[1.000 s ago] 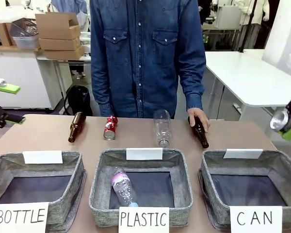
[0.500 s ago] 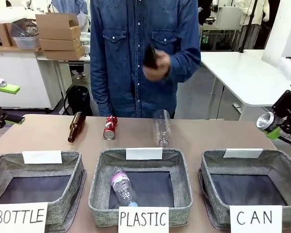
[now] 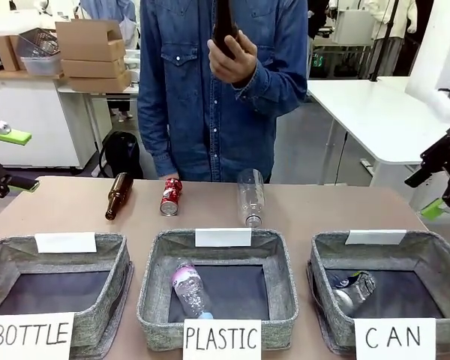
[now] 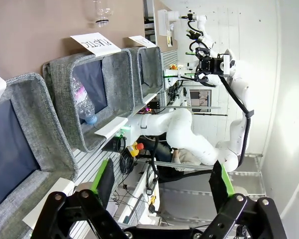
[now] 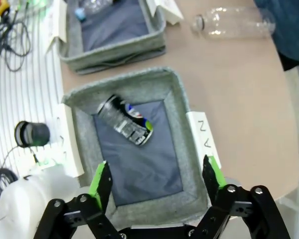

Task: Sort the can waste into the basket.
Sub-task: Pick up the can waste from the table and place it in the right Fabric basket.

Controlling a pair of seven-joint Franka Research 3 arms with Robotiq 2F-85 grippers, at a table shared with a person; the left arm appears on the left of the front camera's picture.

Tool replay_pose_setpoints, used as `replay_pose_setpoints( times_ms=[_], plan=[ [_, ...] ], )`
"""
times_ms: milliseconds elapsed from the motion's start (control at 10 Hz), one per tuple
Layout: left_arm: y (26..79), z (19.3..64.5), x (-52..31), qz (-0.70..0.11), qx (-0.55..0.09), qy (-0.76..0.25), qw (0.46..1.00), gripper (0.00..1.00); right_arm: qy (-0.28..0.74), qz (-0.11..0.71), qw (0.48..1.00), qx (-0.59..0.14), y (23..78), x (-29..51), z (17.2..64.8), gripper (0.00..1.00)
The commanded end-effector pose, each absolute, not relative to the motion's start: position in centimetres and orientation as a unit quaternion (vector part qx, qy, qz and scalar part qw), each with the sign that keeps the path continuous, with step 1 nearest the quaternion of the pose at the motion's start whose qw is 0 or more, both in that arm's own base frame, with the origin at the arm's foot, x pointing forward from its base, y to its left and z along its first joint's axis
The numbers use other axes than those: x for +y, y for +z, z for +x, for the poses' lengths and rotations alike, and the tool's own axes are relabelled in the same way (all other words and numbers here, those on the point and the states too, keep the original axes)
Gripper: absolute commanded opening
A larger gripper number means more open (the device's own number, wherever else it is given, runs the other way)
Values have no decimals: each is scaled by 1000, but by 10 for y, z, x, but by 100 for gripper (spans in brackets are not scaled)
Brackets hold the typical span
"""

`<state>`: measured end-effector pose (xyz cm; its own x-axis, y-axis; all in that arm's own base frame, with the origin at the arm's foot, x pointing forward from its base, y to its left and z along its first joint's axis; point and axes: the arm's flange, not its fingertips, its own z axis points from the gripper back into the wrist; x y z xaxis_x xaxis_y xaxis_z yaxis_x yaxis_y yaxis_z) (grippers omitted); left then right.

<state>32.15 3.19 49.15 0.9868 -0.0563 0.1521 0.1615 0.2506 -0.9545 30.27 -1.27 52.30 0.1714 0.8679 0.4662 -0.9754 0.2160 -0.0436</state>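
A crushed dark blue can (image 3: 352,289) lies on the dark lining of the grey basket (image 3: 433,250) signed "CAN" at the front right. In the right wrist view this can (image 5: 125,121) rests inside the basket (image 5: 123,79), well below my right gripper (image 5: 157,179), which is open and holds nothing. From the front, the right gripper (image 3: 445,190) hangs at the right edge above the basket. A crushed red can (image 3: 170,196) lies on the table's far side. My left gripper (image 4: 162,181) is open and holds nothing, and stays at the far left (image 3: 7,161).
The person holds a brown bottle (image 3: 225,26) up at chest height. Another brown bottle (image 3: 118,195) and a clear plastic bottle (image 3: 250,196) lie on the far side. The "PLASTIC" basket (image 3: 282,277) holds a bottle (image 3: 189,289). The "BOTTLE" basket (image 3: 112,255) is front left.
My right gripper opened and let go of the blue can, which dropped into the CAN basket. The person picked a brown bottle off the table and raised it. The left arm stayed still.
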Motion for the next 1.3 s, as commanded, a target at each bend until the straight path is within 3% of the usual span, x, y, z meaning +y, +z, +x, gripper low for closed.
replay_pose_setpoints(
  times_ms=[0, 400, 500, 700, 800, 900, 1000, 1200],
  plan=[
    [493, 322, 30, -617, -52, -75, 782, 100, 606, 144, 753, -214, 522, -16, 311, 100],
    [493, 322, 30, -617, -52, -75, 782, 100, 574, 170, 775, -205, 521, -19, 325, 100],
    [493, 322, 30, -617, -52, -75, 782, 100, 532, 177, 808, -181, 525, -18, 331, 100],
    [519, 308, 40, -582, -27, -75, 810, 100, 291, 295, 906, -87, 553, -17, 351, 100],
    [547, 290, 57, -575, -18, -88, 813, 100, 216, 371, 903, -12, 564, -18, 366, 100],
    [567, 276, 76, -575, -21, -97, 812, 100, 191, 455, 870, 1, 568, -26, 376, 100],
    [586, 255, 107, -571, -25, -88, 816, 100, 182, 532, 827, -9, 568, -38, 384, 100],
    [597, 233, 150, -541, -45, -48, 838, 100, 176, 600, 779, -36, 563, -55, 391, 100]
  ],
)
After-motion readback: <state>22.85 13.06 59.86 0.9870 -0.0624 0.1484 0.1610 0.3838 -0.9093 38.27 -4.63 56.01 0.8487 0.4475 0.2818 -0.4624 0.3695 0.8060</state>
